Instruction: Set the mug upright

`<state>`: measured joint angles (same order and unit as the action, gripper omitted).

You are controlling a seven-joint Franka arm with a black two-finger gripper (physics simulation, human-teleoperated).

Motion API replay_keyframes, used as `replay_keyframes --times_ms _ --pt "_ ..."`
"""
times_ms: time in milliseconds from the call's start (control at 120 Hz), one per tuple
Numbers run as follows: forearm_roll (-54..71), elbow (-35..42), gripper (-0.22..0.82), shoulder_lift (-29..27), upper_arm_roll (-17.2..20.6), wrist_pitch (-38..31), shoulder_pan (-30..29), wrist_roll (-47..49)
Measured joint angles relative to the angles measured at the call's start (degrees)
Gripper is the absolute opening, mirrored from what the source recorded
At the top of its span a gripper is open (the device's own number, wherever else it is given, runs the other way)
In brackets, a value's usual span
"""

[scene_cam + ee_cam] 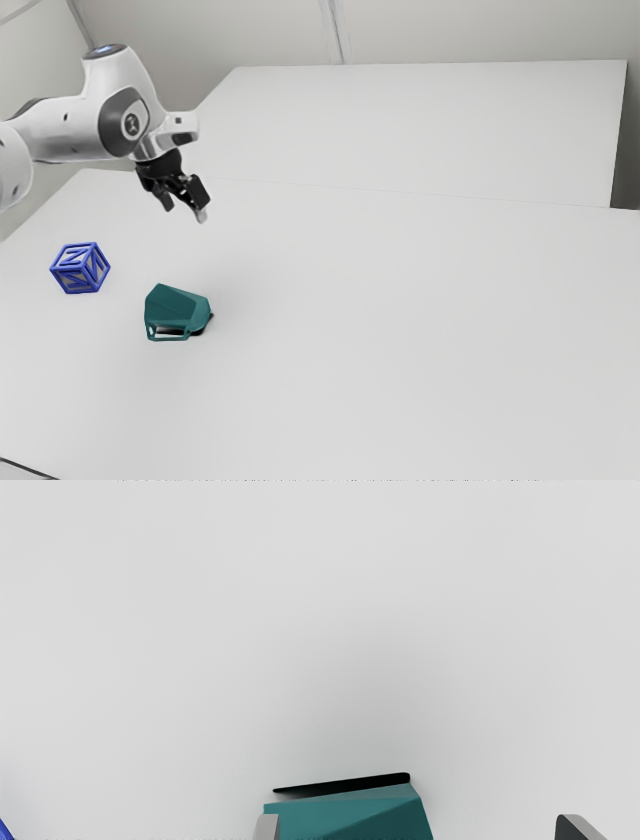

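Note:
In the exterior view my gripper hangs in the air well above the table, higher than the mug. The teal faceted mug lies on its side on the table, its handle toward the lower edge of that view. In the wrist view my gripper stands open, its two fingertips wide apart. Part of the mug appears below and between them, partly behind one fingertip, with a dark strip along its end. Nothing is held.
A blue openwork cube sits on the white table, left of the mug in the exterior view. A corner of the cube also appears in the wrist view. A pale panel stands behind the table.

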<state>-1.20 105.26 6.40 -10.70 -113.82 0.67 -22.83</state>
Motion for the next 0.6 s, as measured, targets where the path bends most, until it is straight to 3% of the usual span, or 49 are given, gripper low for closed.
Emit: replay_keyframes --times_ms 333,600 --pt "-7.33 2.75 0.6 -1.69 -1.46 0.87 -5.9 -0.93" --pt "-18.99 6.06 0.6 1.03 -1.92 3.31 -12.18 -5.39"
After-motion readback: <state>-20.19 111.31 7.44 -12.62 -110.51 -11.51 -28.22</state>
